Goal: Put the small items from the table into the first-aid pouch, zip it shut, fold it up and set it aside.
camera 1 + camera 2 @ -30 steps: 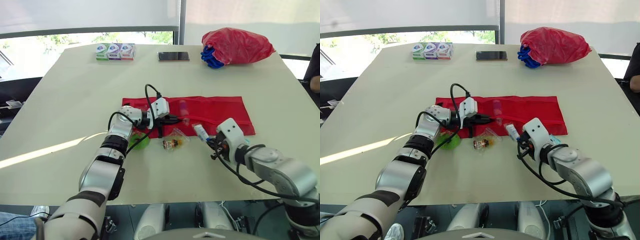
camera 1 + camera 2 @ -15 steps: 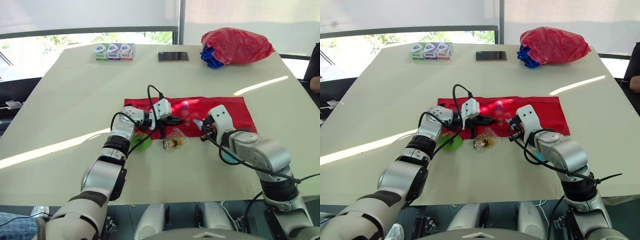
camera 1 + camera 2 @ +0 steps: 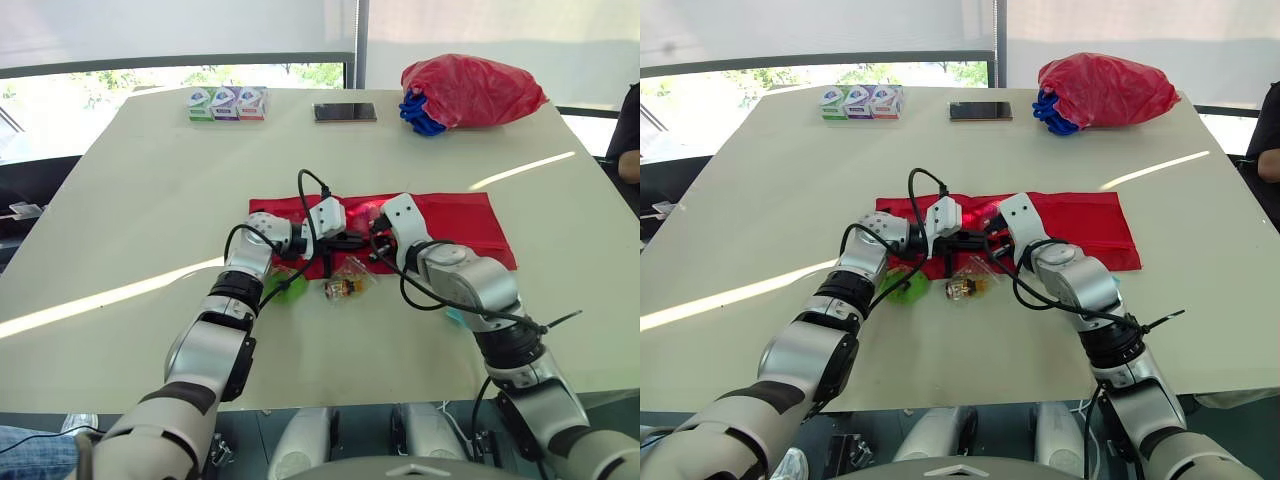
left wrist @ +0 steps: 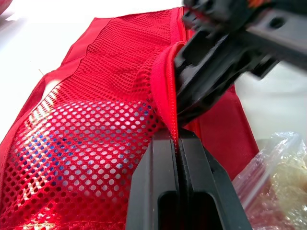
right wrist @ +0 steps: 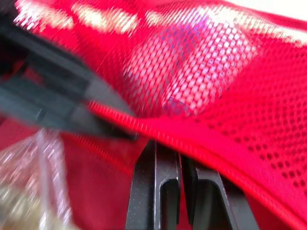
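The red mesh first-aid pouch (image 3: 450, 225) lies flat at mid table. My left gripper (image 3: 355, 240) is shut on the pouch's zip edge (image 4: 165, 72) and holds it lifted. My right gripper (image 3: 374, 241) is right beside it, fingers together, tips at that same red edge (image 5: 201, 143). A pink item (image 5: 192, 62) shows through the mesh. In front of the pouch lie a clear packet with a small brown bottle (image 3: 345, 286) and a green item (image 3: 286, 285). A teal item (image 3: 457, 317) peeks out beside my right forearm.
At the far edge stand three small boxes (image 3: 227, 103), a phone (image 3: 345, 112) and a red plastic bag (image 3: 470, 88) with something blue (image 3: 420, 115) under it. A person's arm (image 3: 630, 140) shows at the right edge.
My right gripper has swung left from the table's front to the pouch opening, beside the left gripper. The white tube it carried shows through the pouch's mesh. The left gripper has kept its hold.
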Tool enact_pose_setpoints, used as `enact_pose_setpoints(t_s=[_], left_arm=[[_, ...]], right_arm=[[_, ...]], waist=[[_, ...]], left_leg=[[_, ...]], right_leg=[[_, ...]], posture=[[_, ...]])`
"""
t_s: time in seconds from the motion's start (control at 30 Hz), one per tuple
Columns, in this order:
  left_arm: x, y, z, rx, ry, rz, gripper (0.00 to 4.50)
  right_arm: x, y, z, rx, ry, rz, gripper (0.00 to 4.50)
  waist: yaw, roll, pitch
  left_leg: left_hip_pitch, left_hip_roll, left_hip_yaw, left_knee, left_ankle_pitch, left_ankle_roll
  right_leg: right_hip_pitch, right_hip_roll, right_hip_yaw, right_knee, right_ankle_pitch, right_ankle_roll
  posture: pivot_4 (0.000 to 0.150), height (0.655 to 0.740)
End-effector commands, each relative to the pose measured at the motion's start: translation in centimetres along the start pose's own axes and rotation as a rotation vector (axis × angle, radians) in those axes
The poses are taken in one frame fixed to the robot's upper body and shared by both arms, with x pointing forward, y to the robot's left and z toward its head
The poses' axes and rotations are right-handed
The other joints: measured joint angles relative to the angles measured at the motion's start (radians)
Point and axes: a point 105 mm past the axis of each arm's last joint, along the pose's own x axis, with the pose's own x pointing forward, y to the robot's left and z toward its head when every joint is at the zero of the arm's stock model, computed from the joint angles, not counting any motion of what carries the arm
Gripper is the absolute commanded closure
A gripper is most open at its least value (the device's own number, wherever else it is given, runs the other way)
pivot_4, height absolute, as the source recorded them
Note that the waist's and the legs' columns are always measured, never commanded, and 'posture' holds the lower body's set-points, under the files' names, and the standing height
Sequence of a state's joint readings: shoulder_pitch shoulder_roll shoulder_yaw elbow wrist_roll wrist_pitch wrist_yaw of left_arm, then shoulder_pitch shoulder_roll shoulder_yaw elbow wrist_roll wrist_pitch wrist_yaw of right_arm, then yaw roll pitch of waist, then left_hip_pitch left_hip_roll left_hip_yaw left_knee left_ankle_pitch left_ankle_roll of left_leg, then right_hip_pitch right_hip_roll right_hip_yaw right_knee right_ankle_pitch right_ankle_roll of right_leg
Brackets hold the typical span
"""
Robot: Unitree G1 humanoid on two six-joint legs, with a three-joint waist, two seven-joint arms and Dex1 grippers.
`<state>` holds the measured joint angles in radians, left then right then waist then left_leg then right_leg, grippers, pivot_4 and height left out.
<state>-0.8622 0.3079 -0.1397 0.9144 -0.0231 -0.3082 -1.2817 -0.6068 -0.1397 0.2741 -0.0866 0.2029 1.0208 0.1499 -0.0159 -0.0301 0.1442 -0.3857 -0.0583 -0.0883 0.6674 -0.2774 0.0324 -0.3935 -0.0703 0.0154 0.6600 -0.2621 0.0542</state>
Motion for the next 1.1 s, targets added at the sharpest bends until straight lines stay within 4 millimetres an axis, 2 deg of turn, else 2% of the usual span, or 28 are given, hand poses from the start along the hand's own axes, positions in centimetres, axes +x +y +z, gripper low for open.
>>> enact_pose_setpoints(t_s=[0.03, 0.13, 0.23, 0.27, 0.37, 0.4, 0.43, 0.6, 0.83, 0.87, 0.9, 1.0, 1.1], left_arm=[[0.6, -0.1, 1.3, 0.055, -0.03, -0.025, 4.5], [0.7, 0.0, 1.3, 0.053, -0.03, -0.021, 4.5], [0.6, 0.0, 1.2, 0.05, -0.027, -0.019, 4.5], [0.6, 0.1, 1.2, 0.048, -0.025, -0.016, 4.5], [0.6, 0.4, 1.1, 0.045, -0.019, -0.002, 4.5], [0.5, 0.5, 1.1, 0.045, -0.015, 0.006, 4.5], [0.4, 0.7, 1.0, 0.043, -0.013, 0.015, 4.5], [0.0, 1.5, 0.9, 0.032, -0.003, 0.053, 4.5], [-0.3, 1.9, 0.7, 0.031, 0.014, 0.067, 4.5], [-0.3, 1.9, 0.7, 0.032, 0.016, 0.068, 4.5], [-0.4, 1.9, 0.6, 0.032, 0.019, 0.069, 4.5], [-0.5, 2.0, 0.5, 0.031, 0.022, 0.072, 4.5], [-0.7, 1.9, 0.4, 0.027, 0.026, 0.072, 4.5]], right_arm=[[0.2, -0.5, 2.1, -0.014, -0.1, -0.043, 4.41], [0.3, -0.7, 2.4, -0.009, -0.148, -0.071, 4.41], [0.0, -0.7, 1.9, -0.019, -0.149, -0.069, 4.41], [-0.2, -0.7, 1.6, -0.021, -0.145, -0.063, 3.85], [-0.9, -0.6, 1.1, -0.014, -0.146, -0.056, 2.64], [-1.3, -0.3, 0.8, -0.018, -0.137, -0.031, 2.51], [-1.9, -0.2, 0.5, -0.028, -0.127, -0.019, 2.17], [-4.6, 0.5, 0.2, -0.027, -0.114, 0.051, 2.17], [-8.2, 2.0, -0.2, -0.106, -0.168, 0.267, 2.17], [-8.8, 2.1, -0.2, -0.121, -0.192, 0.3, 1.62], [-9.7, 1.9, -0.2, -0.132, -0.216, 0.32, 1.36], [-12.6, 0.9, -0.9, -0.17, -0.268, 0.345, 0.11], [-15.9, 0.1, 0.0, -0.213, -0.455, 0.373, 0.11]], waist=[[-0.001, 0.0, 0.0], [-0.002, 0.0, 0.0], [-0.002, 0.0, 0.0], [-0.001, 0.0, 0.0], [-0.001, 0.0, 0.0], [-0.001, 0.0, 0.0], [-0.001, 0.0, 0.0], [-0.001, 0.0, 0.0], [0.002, 0.0, 0.0], [0.002, 0.0, 0.0], [0.002, 0.0, 0.0], [0.003, 0.0, 0.0], [0.003, -0.001, 0.0]], left_leg=[[0.0, 0.0, 0.0, 0.0, 0.0, 0.0], [0.0, 0.0, 0.0, 0.0, 0.0, 0.0], [0.0, 0.0, 0.0, 0.0, 0.0, 0.0], [0.0, 0.0, 0.0, 0.0, 0.0, 0.0], [0.0, 0.0, 0.0, 0.0, 0.0, 0.0], [-0.001, 0.0, 0.0, 0.0, 0.0, 0.0], [-0.001, 0.0, 0.0, 0.0, 0.0, 0.0], [-0.001, 0.0, 0.0, 0.0, 0.0, 0.0], [-0.001, 0.0, 0.0, 0.0, 0.0, 0.0], [-0.001, 0.0, 0.0, 0.0, 0.0, 0.001], [-0.001, 0.0, 0.0, 0.0, -0.002, 0.003], [-0.001, 0.0, 0.0, 0.0, -0.002, 0.004], [-0.001, 0.0, -0.001, 0.0, -0.002, 0.004]], right_leg=[[0.0, 0.0, 0.0, 0.0, 0.0, 0.0], [-0.001, 0.0, 0.0, 0.0, 0.0, 0.0], [-0.001, 0.0, 0.0, 0.0, 0.0, 0.0], [-0.001, 0.0, 0.0, 0.0, 0.0, 0.0], [-0.001, 0.0, 0.0, 0.0, 0.0, 0.0], [-0.001, 0.0, 0.0, 0.0, 0.0, 0.0], [-0.001, 0.0, 0.0, 0.0, 0.0, 0.0], [-0.001, 0.0, 0.0, 0.0, 0.0, 0.0], [0.0, 0.0, -0.001, 0.0, 0.0, 0.0], [0.0, 0.0, -0.001, -0.001, 0.0, 0.0], [0.0, 0.0, -0.001, -0.001, 0.0, 0.0], [0.0, 0.0, -0.001, -0.001, 0.0, 0.0], [0.001, 0.0, -0.002, -0.002, 0.0, 0.0]], posture=[[0.15, 0.74], [0.15, 0.74], [0.15, 0.74], [0.15, 0.74], [0.15, 0.74], [0.15, 0.74], [0.15, 0.74], [0.15, 0.74], [0.15, 0.74], [0.15, 0.74], [0.15, 0.74], [0.15, 0.74], [0.15, 0.74]])
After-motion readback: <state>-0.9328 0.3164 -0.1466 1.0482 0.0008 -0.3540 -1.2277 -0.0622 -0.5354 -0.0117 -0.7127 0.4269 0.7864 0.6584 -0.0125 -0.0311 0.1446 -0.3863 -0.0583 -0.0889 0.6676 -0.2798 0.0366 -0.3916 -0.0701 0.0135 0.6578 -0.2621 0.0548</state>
